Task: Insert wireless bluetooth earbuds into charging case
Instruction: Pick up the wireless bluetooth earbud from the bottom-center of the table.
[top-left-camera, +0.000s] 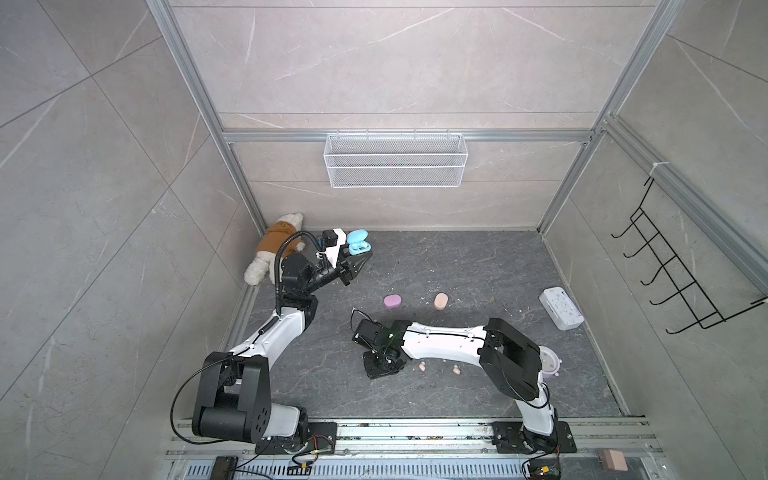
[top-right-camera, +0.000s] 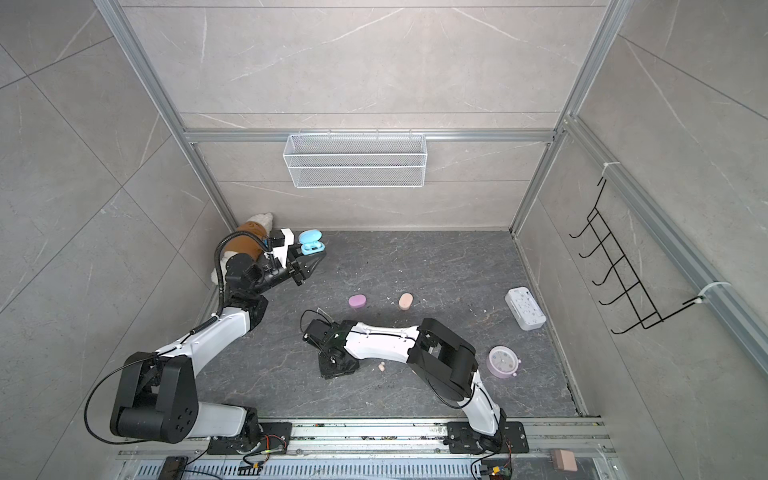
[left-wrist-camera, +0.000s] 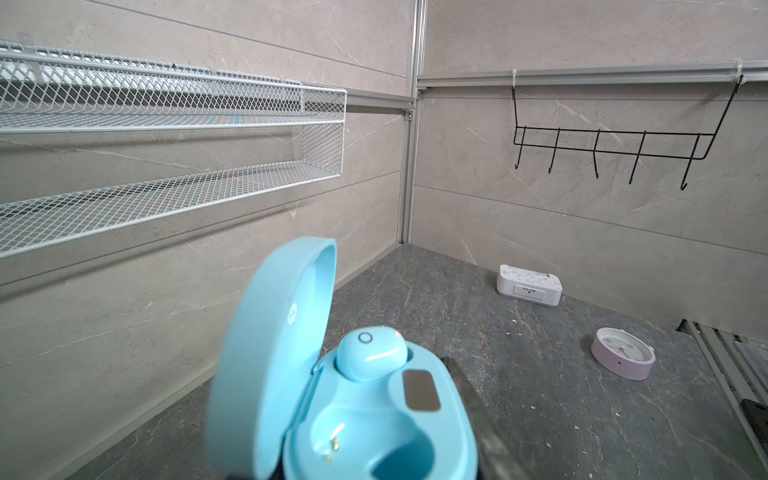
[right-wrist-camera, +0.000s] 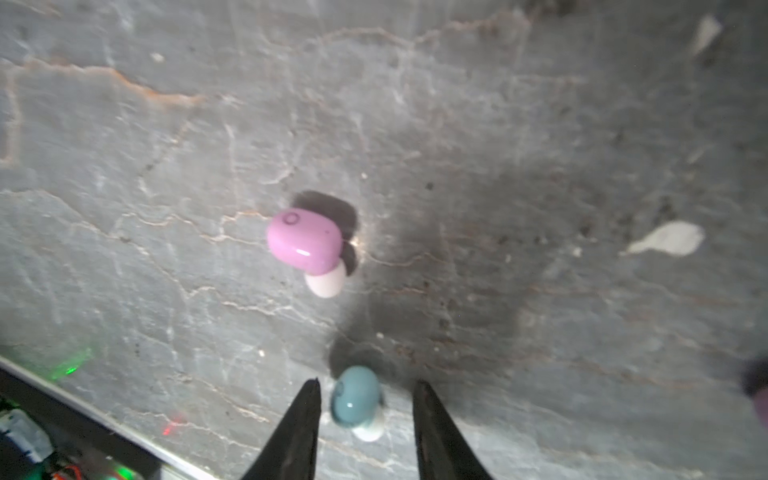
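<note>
My left gripper (top-left-camera: 356, 259) is shut on the light blue charging case (top-left-camera: 358, 243), held up near the back left corner with its lid open. One light blue earbud (left-wrist-camera: 371, 353) sits in a well; the other well (left-wrist-camera: 365, 436) is empty. My right gripper (right-wrist-camera: 366, 382) points down at the table, open, its fingers either side of a second light blue earbud (right-wrist-camera: 356, 401) with a gap on each side. A lilac earbud (right-wrist-camera: 305, 241) lies just beyond. Two peach earbuds (top-left-camera: 422, 366) (top-left-camera: 456, 369) lie beside the right arm.
A shut lilac case (top-left-camera: 392, 301) and a shut peach case (top-left-camera: 440, 301) stand mid-table. A plush toy (top-left-camera: 274, 249) lies back left, a white box (top-left-camera: 561, 308) and a lilac clock (top-right-camera: 503, 361) at the right. A wire basket (top-left-camera: 395, 160) and a hook rack (top-left-camera: 681, 266) hang on the walls.
</note>
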